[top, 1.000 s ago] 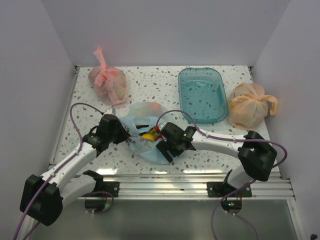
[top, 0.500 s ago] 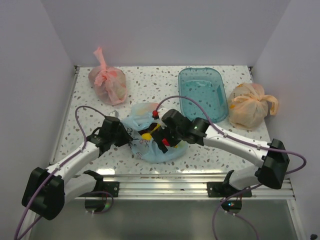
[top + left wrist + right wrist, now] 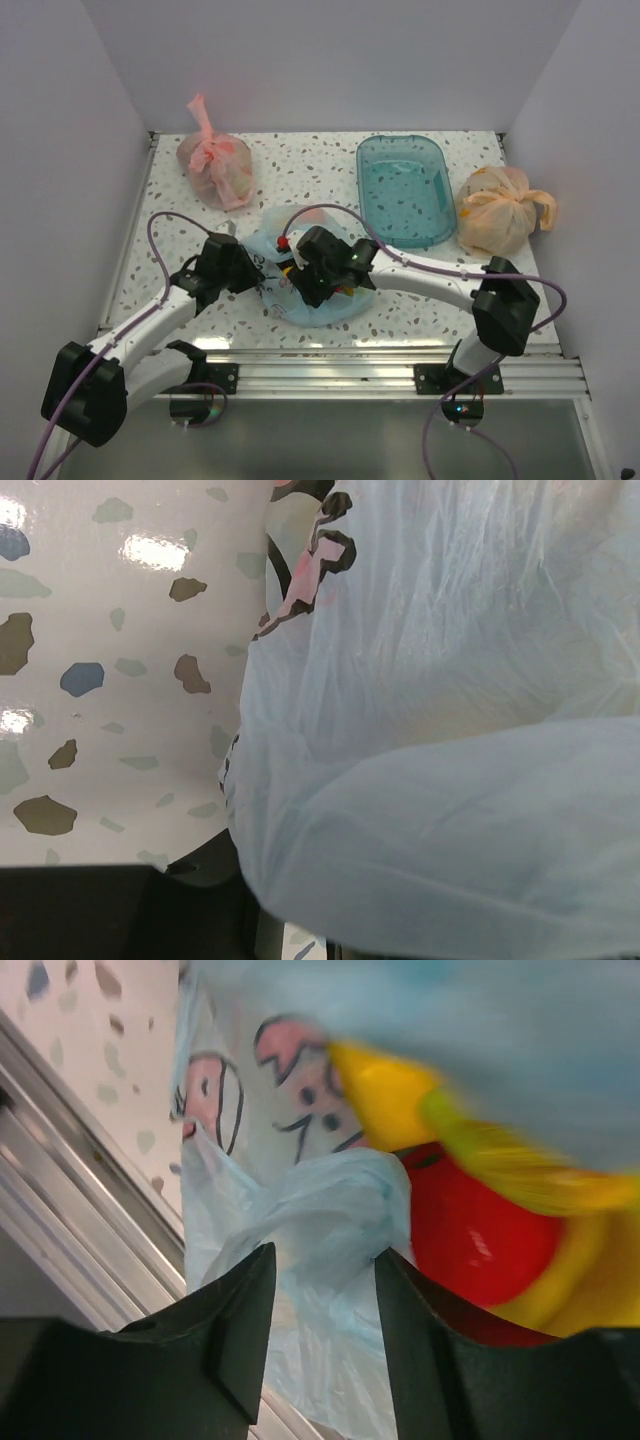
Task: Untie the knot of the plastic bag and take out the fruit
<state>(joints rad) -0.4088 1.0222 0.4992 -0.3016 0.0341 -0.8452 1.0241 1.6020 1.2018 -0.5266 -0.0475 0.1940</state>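
Plastic bag [image 3: 322, 310] film between right gripper [image 3: 325, 1260] jaws, red apple [image 3: 470, 1240] beside

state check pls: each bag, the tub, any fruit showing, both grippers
plastic bag: mouth open, fruit still inside
banana: in the bag
red apple: in the bag, against the banana
pink bag: knotted shut
orange bag: knotted shut
teal tub: upright, no fruit in it
left gripper: at bag's left edge, grip unclear
right gripper: over the bag, fingers apart, film between, grip unclear
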